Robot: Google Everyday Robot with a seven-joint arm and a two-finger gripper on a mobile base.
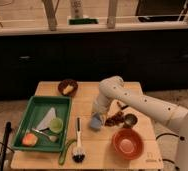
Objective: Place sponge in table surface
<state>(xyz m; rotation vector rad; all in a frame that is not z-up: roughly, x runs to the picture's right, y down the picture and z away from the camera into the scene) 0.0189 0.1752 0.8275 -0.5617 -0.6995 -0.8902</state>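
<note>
gripper (pixel 97 116) low over the middle of the table surface (pixel 97 150), clamped on the sponge (pixel 95 121), which hangs tilted at its tip, at or just above the planks; contact unclear. orange bowl (pixel 127 143) to the front-right, dish brush (pixel 78 146) just left w/ bristles toward the front edge. green tray (pixel 43 122) on the left side, small dark bowl (pixel 67 88) at the back.

Gripper (pixel 96 116) over mid table surface (pixel 94 147), sponge (pixel 95 121) beneath it; tray (pixel 39 102) left, bowl (pixel 127 143) front-right.
</note>
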